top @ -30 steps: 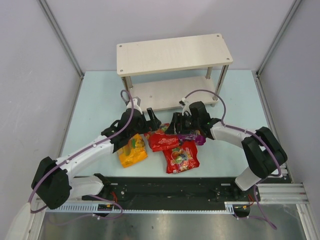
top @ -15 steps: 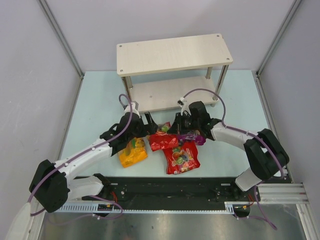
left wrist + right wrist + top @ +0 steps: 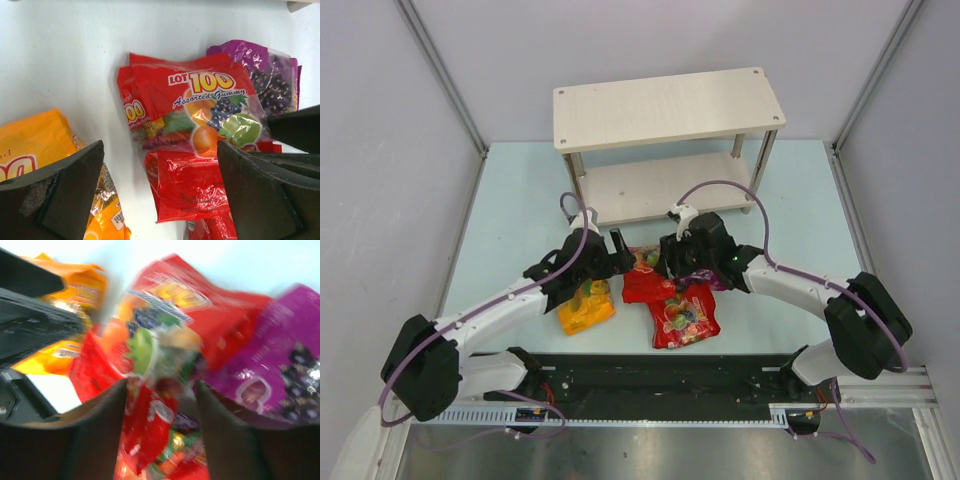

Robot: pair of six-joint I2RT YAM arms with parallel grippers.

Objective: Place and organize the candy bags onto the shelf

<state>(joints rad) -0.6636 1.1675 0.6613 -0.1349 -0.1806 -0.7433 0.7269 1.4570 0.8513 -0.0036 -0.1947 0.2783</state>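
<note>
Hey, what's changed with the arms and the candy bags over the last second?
The right gripper slid slightly left over the upper red bag, its elbow swinging out to the right; whether it grips is unclear. The left gripper stayed open beside it. The orange bag, lower red bag, purple bag and shelf stayed put.

I count four candy bags in all: two red, a first red bag point(image 3: 642, 288) and a second red bag point(image 3: 685, 318), plus one orange-yellow bag point(image 3: 30, 145) and one purple bag point(image 3: 275, 80). There is one shelf point(image 3: 670, 105), with two boards. I have two arms in view: left arm point(image 3: 500, 305), right arm point(image 3: 800, 285).
</note>
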